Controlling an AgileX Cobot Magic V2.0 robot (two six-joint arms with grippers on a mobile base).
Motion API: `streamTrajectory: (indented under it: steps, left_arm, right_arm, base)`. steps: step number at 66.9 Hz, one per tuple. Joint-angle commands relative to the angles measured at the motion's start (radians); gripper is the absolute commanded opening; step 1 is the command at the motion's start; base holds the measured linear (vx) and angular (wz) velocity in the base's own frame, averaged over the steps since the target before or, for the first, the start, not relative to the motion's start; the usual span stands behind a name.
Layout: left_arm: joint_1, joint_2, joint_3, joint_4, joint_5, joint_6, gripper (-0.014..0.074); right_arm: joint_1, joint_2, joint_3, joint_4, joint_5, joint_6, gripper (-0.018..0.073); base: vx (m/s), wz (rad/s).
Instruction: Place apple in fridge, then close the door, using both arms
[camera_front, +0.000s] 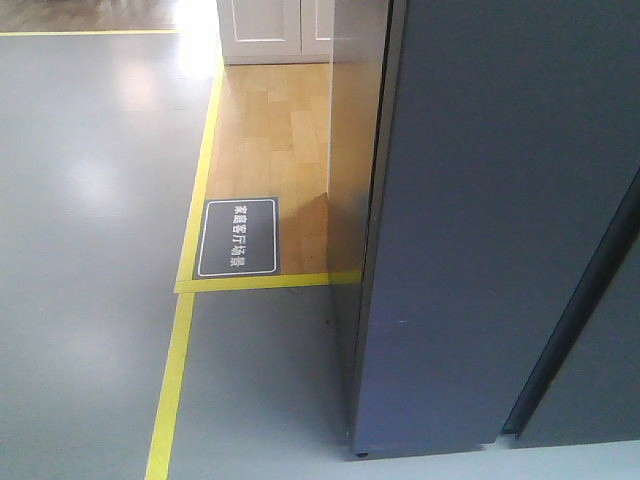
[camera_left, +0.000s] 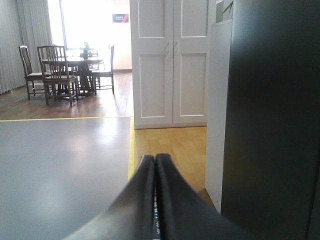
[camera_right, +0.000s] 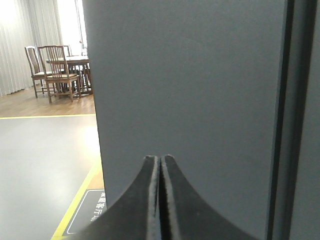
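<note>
The dark grey-blue fridge (camera_front: 480, 220) fills the right of the front view, its door (camera_right: 190, 90) flat against the body with only a dark seam showing. No white interior shows. The apple is out of view. My left gripper (camera_left: 155, 158) is shut with nothing in it, pointing past the fridge's left side (camera_left: 270, 120) toward the room. My right gripper (camera_right: 161, 159) is shut and empty, facing the door's grey front just ahead of it. Neither gripper appears in the front view.
A white panelled cabinet (camera_left: 172, 60) stands behind the fridge on a wood floor patch (camera_front: 270, 140). Yellow floor tape (camera_front: 185, 330) borders grey floor, with a dark floor sign (camera_front: 237, 237) beside it. A dining table and chairs (camera_left: 65, 70) stand far left.
</note>
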Motion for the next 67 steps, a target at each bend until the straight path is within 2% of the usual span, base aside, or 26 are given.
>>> streamTrajectory:
  steps: [1,67]
  left_arm:
    - [-0.001,-0.014,-0.017,-0.009,-0.069,-0.002,-0.0006]
    - [-0.001,-0.014,-0.017,-0.009,-0.069,-0.002,-0.0006]
  right_arm:
    - [-0.003,-0.013,-0.002,-0.004,-0.083,-0.008,-0.0003]
    - [-0.003,-0.013,-0.002,-0.012,-0.084,-0.010,-0.0003]
  base:
    - [0.00,0.00]
    - [0.00,0.00]
